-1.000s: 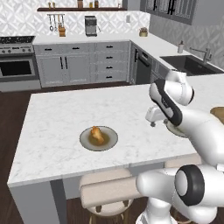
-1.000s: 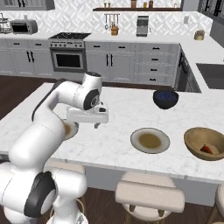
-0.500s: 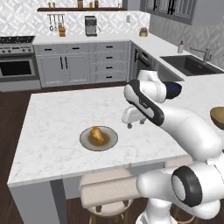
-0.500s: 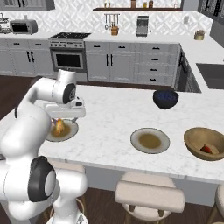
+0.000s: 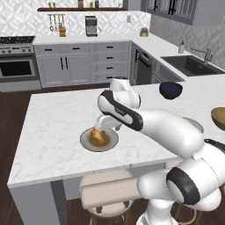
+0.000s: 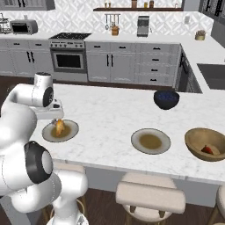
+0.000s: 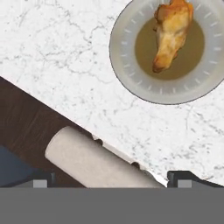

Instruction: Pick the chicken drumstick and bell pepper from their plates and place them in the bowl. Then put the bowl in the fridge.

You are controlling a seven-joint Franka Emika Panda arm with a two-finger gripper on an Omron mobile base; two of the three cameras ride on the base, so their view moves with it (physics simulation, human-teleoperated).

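The chicken drumstick (image 5: 97,136) (image 6: 59,127) (image 7: 172,33) lies golden-orange on the left plate (image 5: 85,143) (image 6: 72,131) (image 7: 127,70) near the island's front edge. My gripper (image 5: 100,128) (image 6: 54,119) (image 7: 111,177) hangs just above that plate, open and holding nothing. In the hand view the drumstick sits toward the upper right, off the line between the fingertips (image 7: 41,180). A second plate (image 6: 137,137) is bare. The red bell pepper (image 6: 207,150) rests inside the wooden bowl (image 6: 193,135) (image 5: 218,117) at the far right. The fridge is out of view.
A dark blue bowl (image 5: 170,90) (image 6: 166,99) stands at the back of the island (image 5: 52,127). Padded stools (image 6: 149,195) (image 7: 87,162) line the front edge below the counter. Cabinets, a stove and a sink run along the far walls.
The arm has swung left across the island, from near the bare plate to over the drumstick's plate. The jaws have stayed open.
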